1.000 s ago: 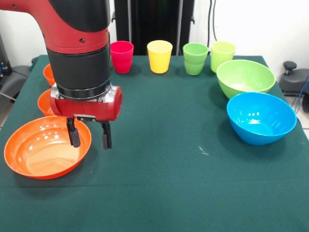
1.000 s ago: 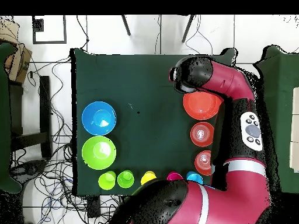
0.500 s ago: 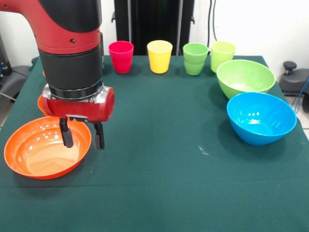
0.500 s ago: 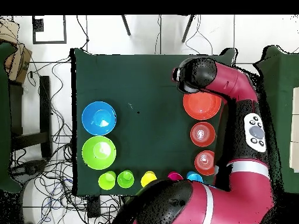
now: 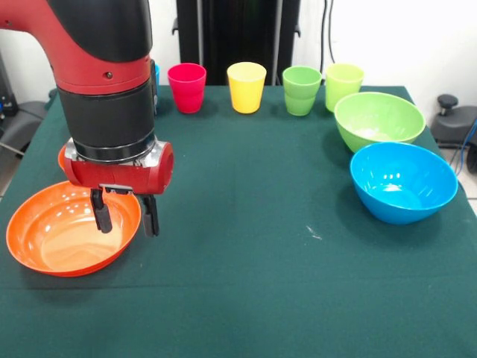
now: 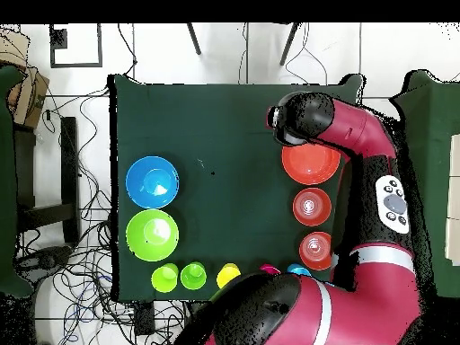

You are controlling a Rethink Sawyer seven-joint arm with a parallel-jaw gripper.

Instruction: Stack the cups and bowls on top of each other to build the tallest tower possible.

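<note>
The tabletop (image 5: 298,298) is covered by a dark green cloth (image 6: 234,162). Tangled cables (image 6: 85,260) are seen on the floor beyond one tabletop edge.

Cups and bowls all apart on the cloth, nothing stacked.
Wide orange bowl (image 5: 71,235) upright; two small orange bowls (image 6: 312,207) behind it; pink cup (image 5: 187,87), yellow cup (image 5: 247,86) and two green cups (image 5: 302,90); lime bowl (image 5: 378,119) beside blue bowl (image 5: 402,182).
</note>
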